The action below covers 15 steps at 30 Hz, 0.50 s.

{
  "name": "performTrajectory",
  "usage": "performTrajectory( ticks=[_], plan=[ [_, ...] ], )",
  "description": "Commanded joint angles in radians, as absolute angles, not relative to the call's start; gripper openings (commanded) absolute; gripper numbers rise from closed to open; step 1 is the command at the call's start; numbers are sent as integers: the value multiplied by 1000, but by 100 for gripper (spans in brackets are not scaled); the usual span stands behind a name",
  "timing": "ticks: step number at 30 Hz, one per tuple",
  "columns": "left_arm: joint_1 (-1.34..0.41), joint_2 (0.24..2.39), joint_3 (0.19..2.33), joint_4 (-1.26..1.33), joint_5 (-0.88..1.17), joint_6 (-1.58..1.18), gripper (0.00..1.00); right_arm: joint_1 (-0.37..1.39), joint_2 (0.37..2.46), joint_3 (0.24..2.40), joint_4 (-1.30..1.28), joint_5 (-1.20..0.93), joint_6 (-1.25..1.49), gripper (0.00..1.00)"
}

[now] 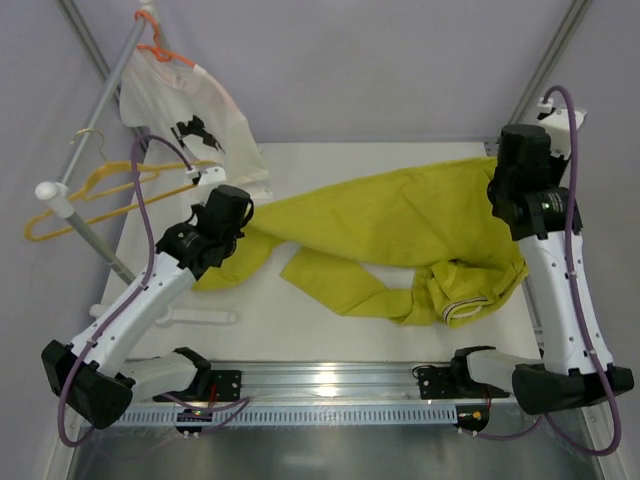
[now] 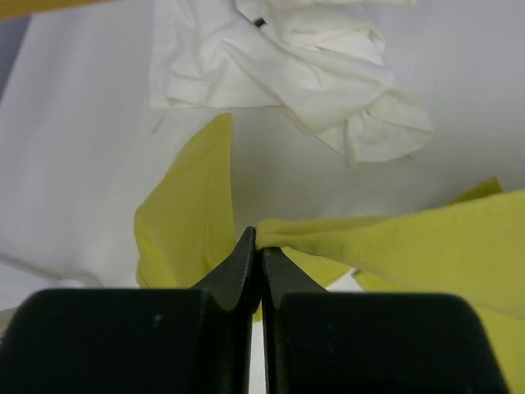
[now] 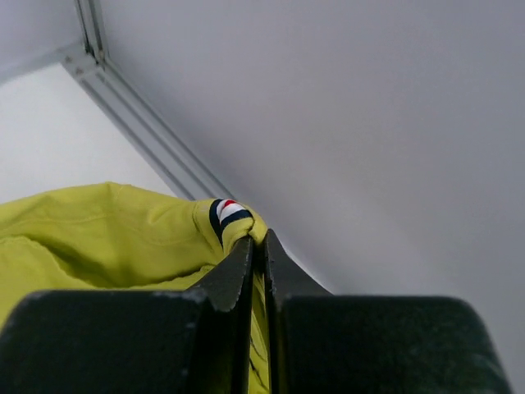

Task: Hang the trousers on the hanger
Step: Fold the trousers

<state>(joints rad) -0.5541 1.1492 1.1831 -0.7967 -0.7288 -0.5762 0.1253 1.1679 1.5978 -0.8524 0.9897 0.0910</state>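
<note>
Left tool (image 2: 256, 244) clamped on a fold near the table's (image 1: 260, 300) left edge, right tool (image 3: 256, 246) clamped on the striped band by its far right corner, the soft, light trousers (image 1: 400, 215) sag between, best gripped along seams and hems.

We see the trousers (image 1: 400, 225): yellow-green, stretched across the middle from 9 to 3 o'clock. One leg is folded back and bunched toward 5 o'clock, with a striped band showing there. The hanger (image 1: 120, 176) is thin, yellow, with a metal hook. It hangs at 10 o'clock, near the trousers but apart.
</note>
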Motion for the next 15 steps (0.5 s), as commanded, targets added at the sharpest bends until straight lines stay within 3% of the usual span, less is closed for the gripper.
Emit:
performTrajectory(
  ticks=[1,6,11,12,13,15],
  plan=[
    [-552,1198,1106,-583,-503,-520,0,110,1200,1525,-749,945,67,4],
    [-552,1360,1109,-466,-341,-526,1,66,1258,1506,-759,951,103,4],
    [-552,1561,1218,-483,-342,-517,2,17,1334,1555,-778,922,106,4],
    [-552,1586,1239,-486,-327,-511,5,17,1345,1571,-782,916,112,4],
    [-552,1603,1253,-491,-310,-508,17,17,1350,1575,-787,907,113,4],
    [-552,1618,1282,-508,-282,-514,29,17,1358,1566,-782,888,114,4]
  ],
)
